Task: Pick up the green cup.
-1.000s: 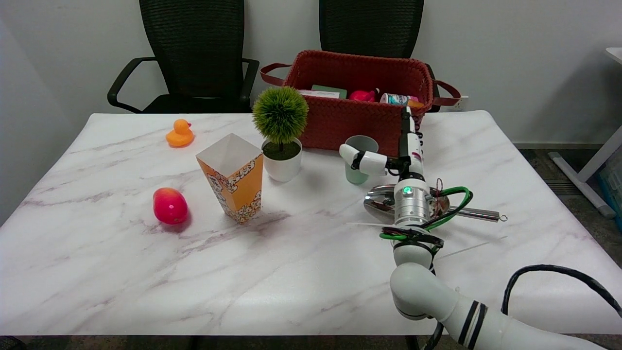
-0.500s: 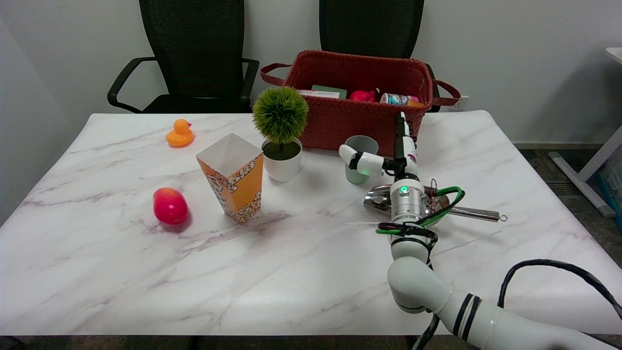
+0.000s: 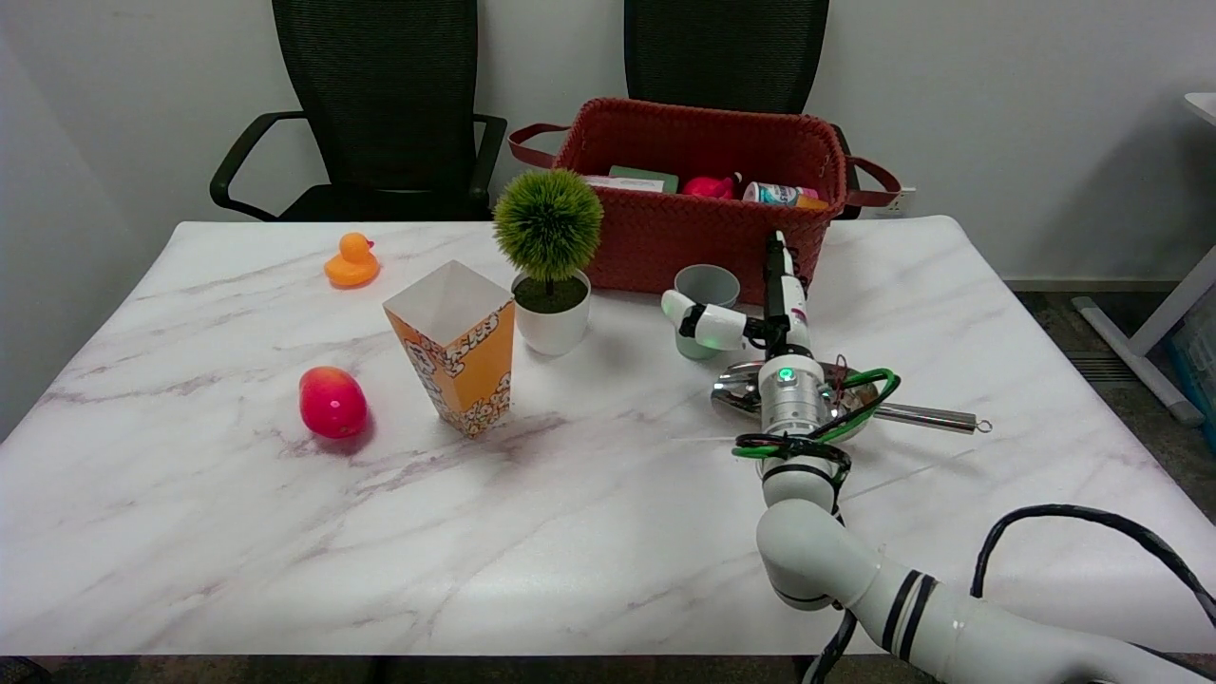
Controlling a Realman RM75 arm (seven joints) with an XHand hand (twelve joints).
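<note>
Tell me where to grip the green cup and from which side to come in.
Grip the green cup around its side wall, about mid-height, coming in level from the near right, where the right hand already is. It stands upright with its mouth up, so its round wall suits a wrap of thumb and fingers. The basket stands close behind it, which likely rules out the far side.
</note>
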